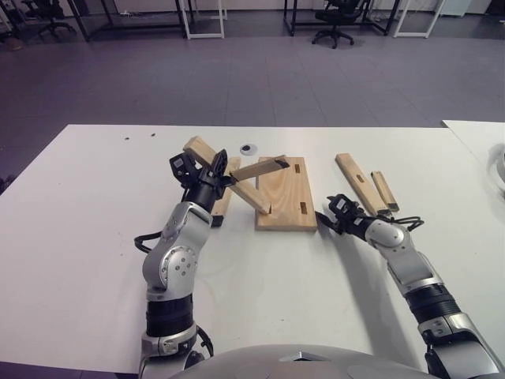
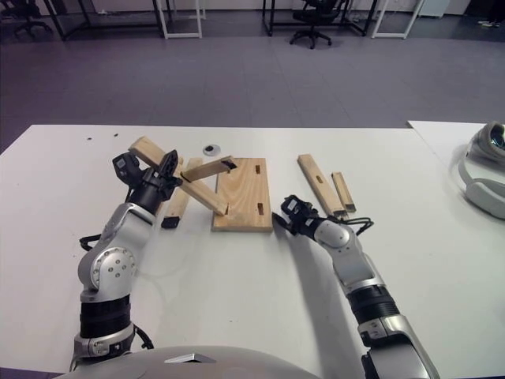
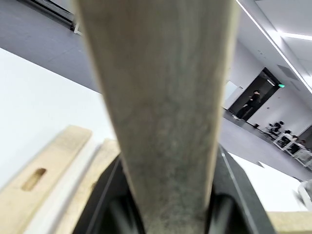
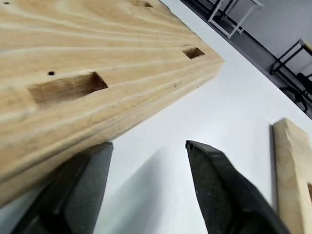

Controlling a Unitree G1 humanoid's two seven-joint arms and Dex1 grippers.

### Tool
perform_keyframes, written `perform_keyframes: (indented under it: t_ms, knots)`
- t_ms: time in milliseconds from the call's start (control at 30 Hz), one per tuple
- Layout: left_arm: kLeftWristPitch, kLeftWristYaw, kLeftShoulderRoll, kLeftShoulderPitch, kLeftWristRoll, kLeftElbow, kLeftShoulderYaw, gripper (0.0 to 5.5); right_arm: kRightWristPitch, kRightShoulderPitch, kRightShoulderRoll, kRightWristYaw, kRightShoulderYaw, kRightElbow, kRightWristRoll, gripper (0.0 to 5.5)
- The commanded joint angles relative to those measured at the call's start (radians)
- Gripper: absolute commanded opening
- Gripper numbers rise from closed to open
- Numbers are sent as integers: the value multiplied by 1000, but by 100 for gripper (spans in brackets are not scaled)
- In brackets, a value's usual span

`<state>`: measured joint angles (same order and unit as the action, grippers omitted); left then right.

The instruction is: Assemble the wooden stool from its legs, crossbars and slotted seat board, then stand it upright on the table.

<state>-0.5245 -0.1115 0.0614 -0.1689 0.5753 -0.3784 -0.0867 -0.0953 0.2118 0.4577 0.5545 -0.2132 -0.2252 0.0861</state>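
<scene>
wooden leg (image 1: 249, 198), tilted, clamped in the left jaws, lower end at the near left slot of the seat board (image 1: 288, 197). right jaws apart, just beside the board's near right corner. board flat on the white surface (image 1: 95, 237); two loose wooden pieces (image 1: 357, 183) lie right of it, a spare leg (image 2: 177, 205) left.

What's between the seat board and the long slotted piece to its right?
Bare table between seat board and slotted piece, per the left eye view. The open right gripper sits at the gap's near end, by the board's corner.
</scene>
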Motion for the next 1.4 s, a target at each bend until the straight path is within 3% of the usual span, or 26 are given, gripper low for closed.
perform_keyframes:
  t_ms: [33, 267, 433, 533, 833, 967, 1033, 1267, 1400]
  knots:
    - [-56, -50, -24, 27, -96, -12, 54, 102, 32, -25, -18, 63, -60, 58, 2, 280]
    - [-125, 12, -149, 54, -254, -21, 218, 102, 66, -29, -25, 90, -64, 116, -19, 280]
    - [-220, 62, -241, 7, -272, -42, 209, 102, 79, -23, -1, 82, -42, 93, -6, 280]
    - [-257, 54, -205, 36, -265, -12, 235, 102, 86, -11, -10, 77, -48, 78, 1, 280]
    - [-449, -15, -142, 61, -123, -229, 4, 102, 100, -6, -9, 47, -33, 58, 10, 280]
    - [-494, -25, -144, -32, -112, -236, -35, 102, 110, 10, -17, 35, -35, 36, 16, 280]
    - [-499, -12, -145, -52, -126, -216, -11, 102, 115, 21, -20, 33, -38, 27, 21, 280]
    - [-403, 46, -156, 35, -232, -112, 241, 102, 128, 35, -28, 30, -44, 7, 40, 280]
    - [-369, 32, -161, 10, -278, -119, 224, 102, 132, 33, -30, 29, -46, 4, 48, 280]
